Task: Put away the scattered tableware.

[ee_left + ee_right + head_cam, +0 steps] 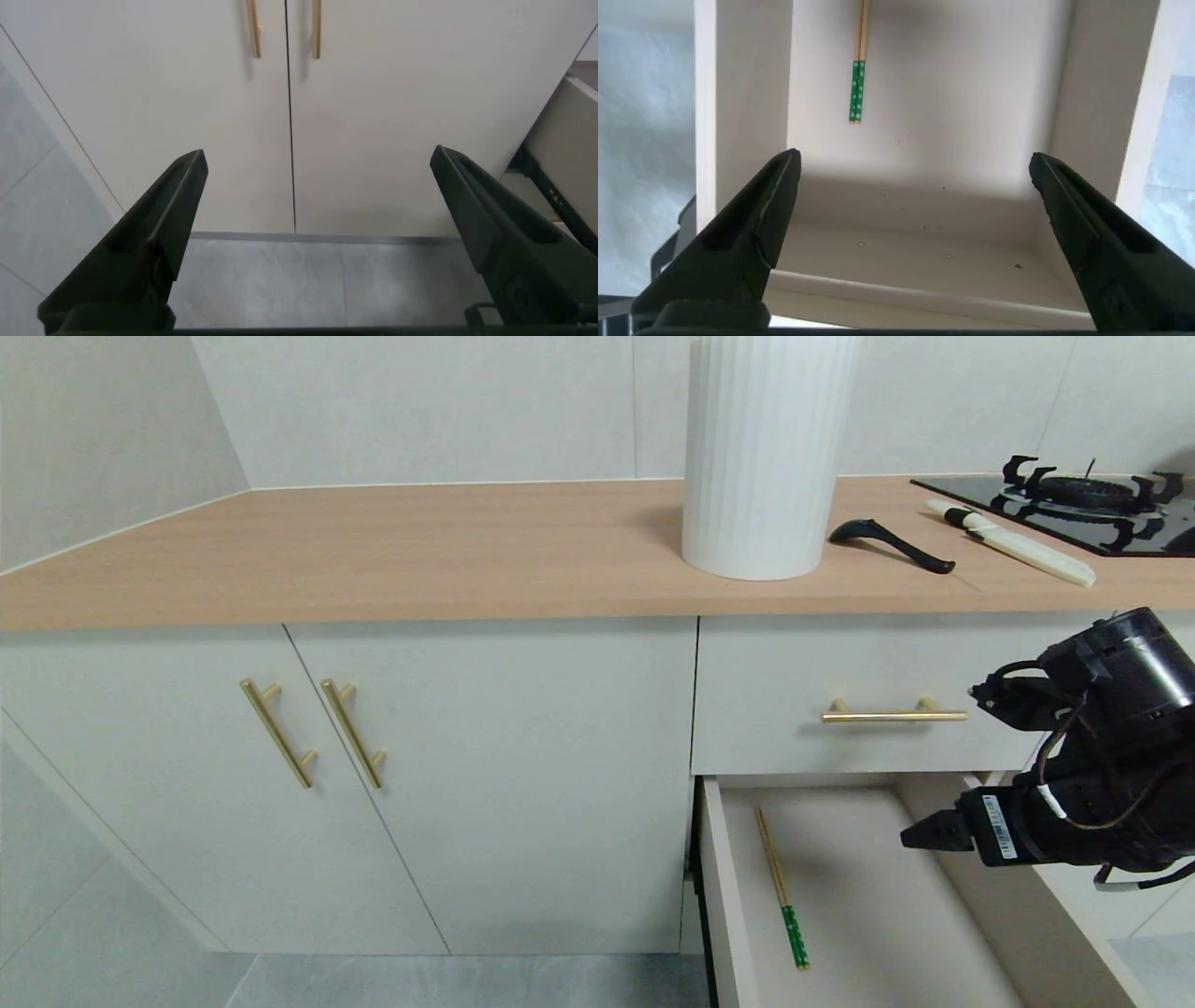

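Note:
A pair of wooden chopsticks [780,889] with green ends lies in the open lower drawer [724,887]; the right wrist view shows the chopsticks [859,75] on the floor of the drawer [743,112]. My right gripper [924,835] hangs open and empty over the drawer's right side, its fingertips [913,159] apart from the chopsticks. On the wooden counter lie a black spoon [889,543] and a white knife [1013,543]. My left gripper [316,157] is open and empty, low in front of the cabinet doors.
A tall white ribbed container [761,457] stands on the counter beside the spoon. A black gas stove [1083,504] sits at the far right. A shut drawer with a gold handle [894,715] is above the open one. Two cabinet doors have gold handles [277,733].

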